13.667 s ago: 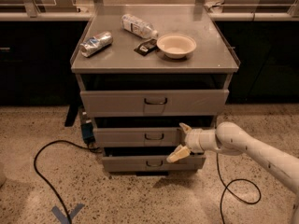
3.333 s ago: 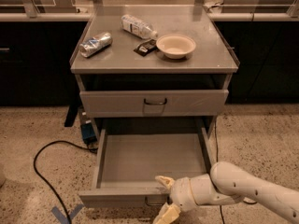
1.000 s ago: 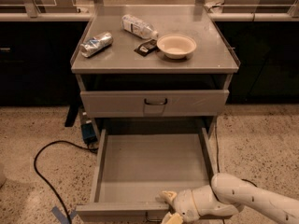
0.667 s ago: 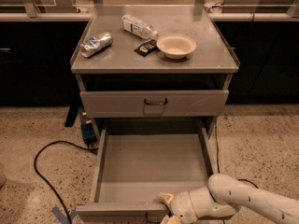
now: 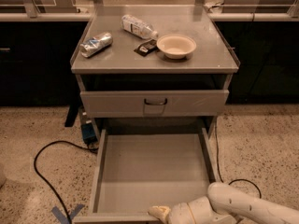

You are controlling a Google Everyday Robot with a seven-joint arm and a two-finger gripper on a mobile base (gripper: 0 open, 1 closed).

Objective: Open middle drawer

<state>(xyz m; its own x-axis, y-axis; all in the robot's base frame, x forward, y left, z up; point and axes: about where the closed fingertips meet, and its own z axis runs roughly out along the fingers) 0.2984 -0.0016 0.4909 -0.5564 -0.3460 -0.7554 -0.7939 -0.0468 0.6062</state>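
The middle drawer (image 5: 154, 169) of the grey metal cabinet is pulled far out toward the camera. Its inside is bare and empty. Its front panel (image 5: 112, 217) sits at the bottom edge of the view, and its handle is hidden. My gripper (image 5: 161, 213), on a white arm (image 5: 243, 209) coming from the lower right, is at the middle of that front panel, where the handle would be. It is partly cut off by the frame's edge.
The top drawer (image 5: 154, 102) is shut above. On the cabinet top lie a crushed can (image 5: 96, 44), a plastic bottle (image 5: 138, 27), a dark packet (image 5: 145, 47) and a bowl (image 5: 176, 45). A black cable (image 5: 44, 164) and blue tape (image 5: 65, 213) lie on the floor at left.
The middle drawer went from nearly shut to pulled far out. Over the last second it and my gripper moved slightly further toward the camera.
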